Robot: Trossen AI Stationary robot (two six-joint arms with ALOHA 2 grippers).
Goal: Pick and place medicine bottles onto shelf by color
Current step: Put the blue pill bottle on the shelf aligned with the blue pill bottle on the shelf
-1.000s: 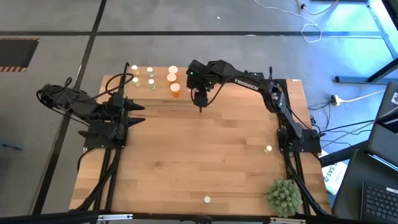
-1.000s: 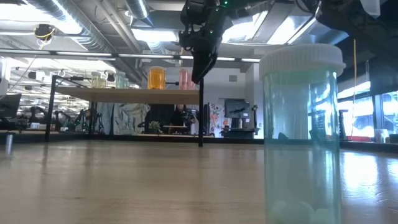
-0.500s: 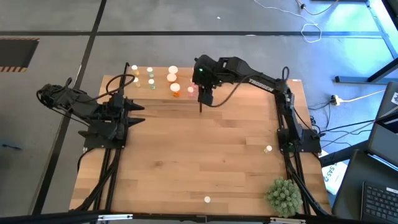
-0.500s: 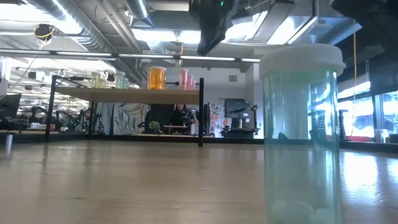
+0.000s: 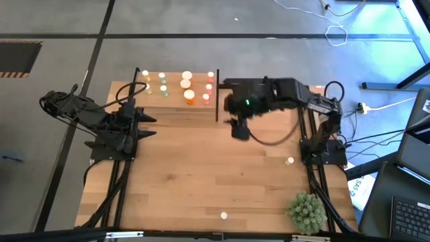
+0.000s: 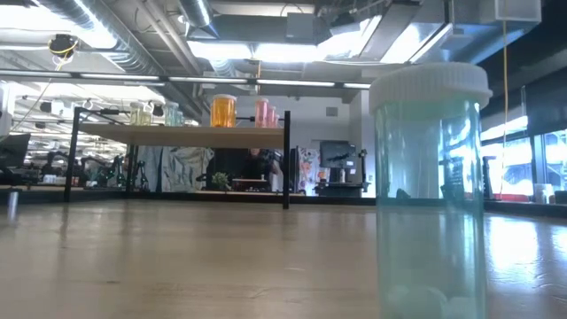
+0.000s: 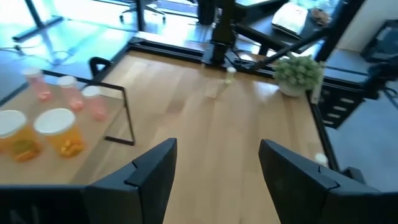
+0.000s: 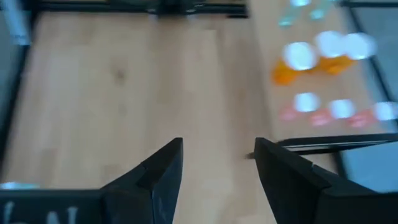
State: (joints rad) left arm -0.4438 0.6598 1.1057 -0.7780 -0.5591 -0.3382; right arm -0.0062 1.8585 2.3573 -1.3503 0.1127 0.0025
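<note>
The shelf [image 5: 176, 101] stands at the table's far edge and carries several medicine bottles: yellow at its left end, pale green next to it, orange [image 5: 186, 83] in the middle, reddish [image 5: 209, 86] at its right end. All stand upright on their bases. My right gripper [image 5: 239, 130] hangs open and empty above the bare tabletop, to the right of and nearer than the shelf. My left gripper [image 7: 217, 180] waits open at the table's left side, level with the shelf's left end. One pale green bottle [image 6: 430, 186] stands close before the low camera.
Two small bottles stand loose on the table, one [image 5: 290, 160] by the right arm's base and one [image 5: 224, 216] at the near edge. A spiky green plant ball [image 5: 306, 210] sits at the near right corner. The shelf's black front-right post [image 5: 217, 101] stands beside my right gripper.
My right gripper has drawn back from the shelf's right end. It has risen out of the low view and swung toward the table's right and near edges, open and empty throughout. The reddish bottles it had covered now show on the shelf.
</note>
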